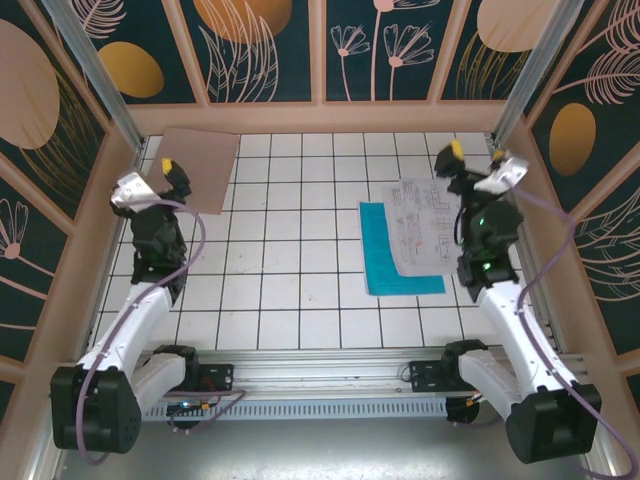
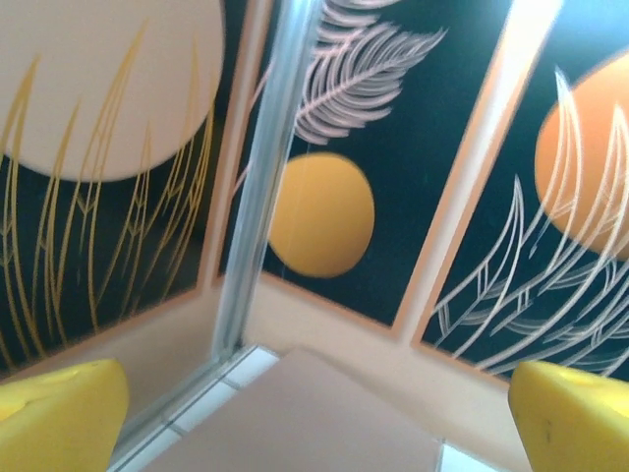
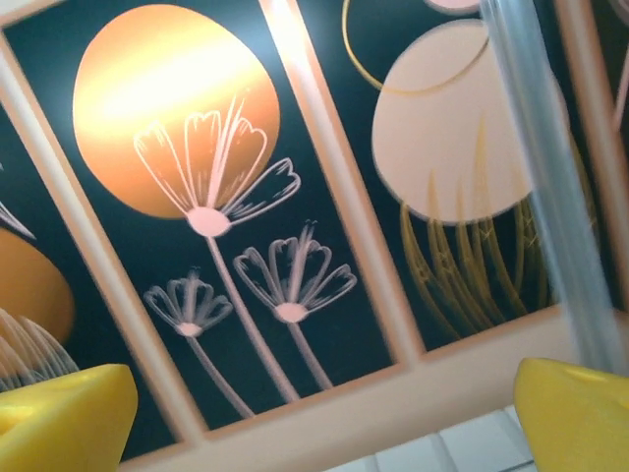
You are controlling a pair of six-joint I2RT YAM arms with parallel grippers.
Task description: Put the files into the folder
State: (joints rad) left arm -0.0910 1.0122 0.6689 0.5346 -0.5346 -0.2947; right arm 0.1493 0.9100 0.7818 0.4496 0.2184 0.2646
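The table (image 1: 300,250) was a white tiled surface ruled with dark grid lines, boxed in by pale wooden walls (image 1: 320,115). Above them stood dark teal panels (image 1: 405,50) painted with feathery plants, flowers and orange and cream discs, and aluminium posts (image 1: 85,60) rose at the far corners.

The folder (image 1: 200,165) lay flat in the far left corner, its far edge close to the back wall. The left gripper (image 1: 172,172) hung over its near left part with jaws spread wide and nothing between the yellow fingertips (image 2: 59,413).

Well apart, on the right half, lay the files. The teal-blue sheet (image 1: 385,270) was square to the grid, and the white printed sheet (image 1: 420,225) lay tilted across its far right part. The right gripper (image 1: 475,158) hovered by the white sheet's far right corner, likewise wide open and empty, its fingertips (image 3: 575,413) facing the back wall
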